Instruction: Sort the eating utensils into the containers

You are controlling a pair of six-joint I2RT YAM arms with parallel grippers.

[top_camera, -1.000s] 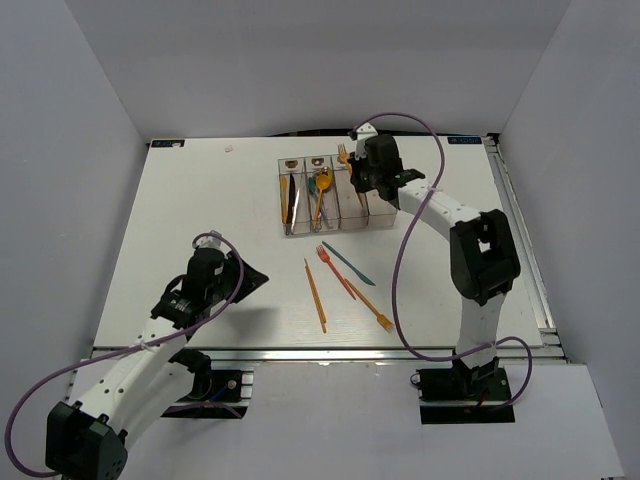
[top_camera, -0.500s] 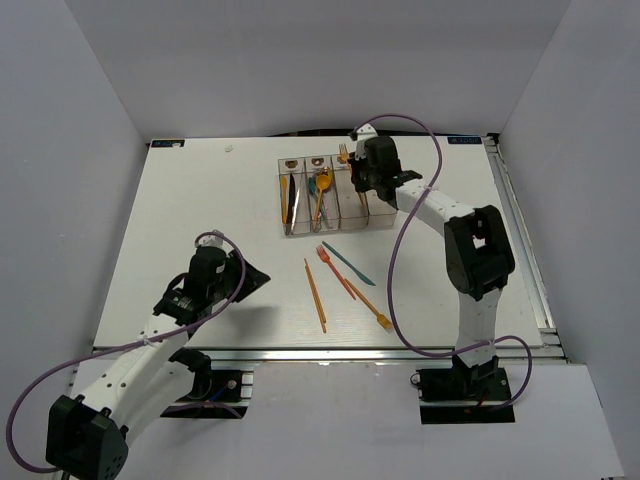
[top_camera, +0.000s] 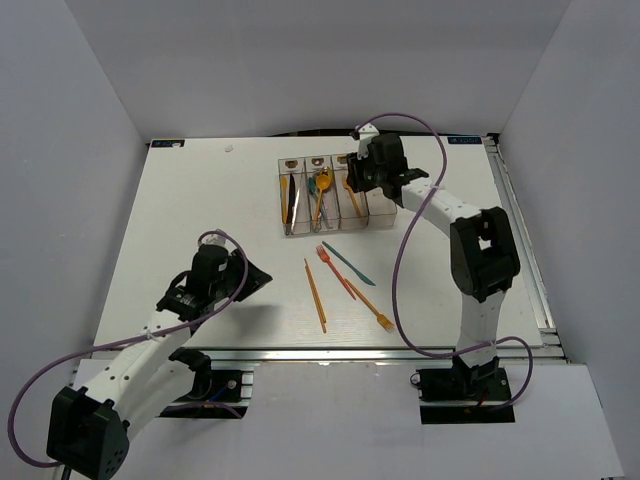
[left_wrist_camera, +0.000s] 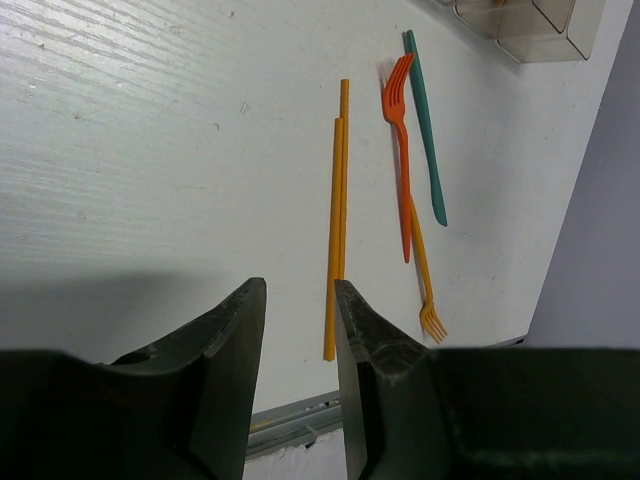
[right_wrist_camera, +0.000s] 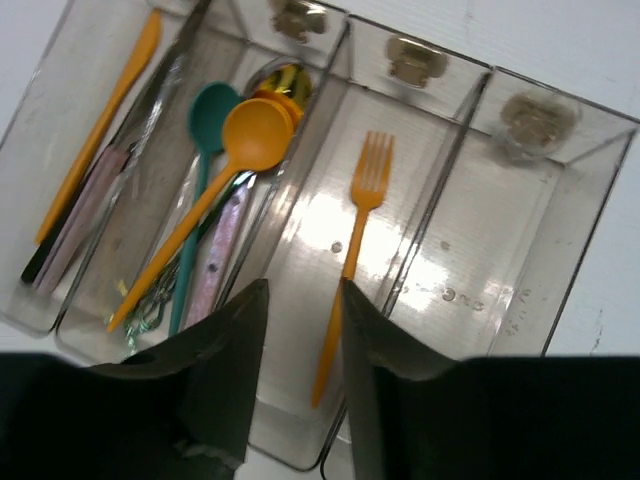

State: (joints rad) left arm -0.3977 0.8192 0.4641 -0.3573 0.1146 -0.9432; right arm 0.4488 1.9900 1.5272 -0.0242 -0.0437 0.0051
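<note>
The sorting looks well past halfway. The row of 4 narrow clear plastic bins [right_wrist_camera: 445, 180] sits at the far side of the white desk [left_wrist_camera: 150, 150], and 3 of them are in use. The leftmost holds a long orange plastic knife [right_wrist_camera: 110, 130] beside dark, pinkish and silvery pieces I cannot tell apart. The next holds a round orange plastic spoon [right_wrist_camera: 250, 135], a teal plastic spoon [right_wrist_camera: 212, 110] and a shiny gold spoon [right_wrist_camera: 283, 80]. The 3rd holds a slim orange plastic fork [right_wrist_camera: 362, 200] lying alone on its floor, and the 4th shows nothing inside. The right end effector [right_wrist_camera: 300, 300] hovers over the 3rd bin with its fingers parted and nothing between them; the fork lies below, clear of them. Left to sort, as far as I can see, are the pieces on the open desk between the arms: a pair of thin orange sticks [left_wrist_camera: 338, 200] lying side by side, a red-orange plastic fork [left_wrist_camera: 403, 170], a teal plastic knife [left_wrist_camera: 427, 150] and a yellow-orange plastic fork [left_wrist_camera: 425, 290]. The left end effector [left_wrist_camera: 298, 295] hangs low near the sticks, fingers apart and empty. The likely nuisance is crowding: the red-orange fork's handle crosses the yellow-orange fork's, and the teal knife lies just beside its tines, so a clean single pick may be awkward. Purple cables [top_camera: 400, 250] loop off both arms, the right one passing near the yellow-orange fork in the top view.
</note>
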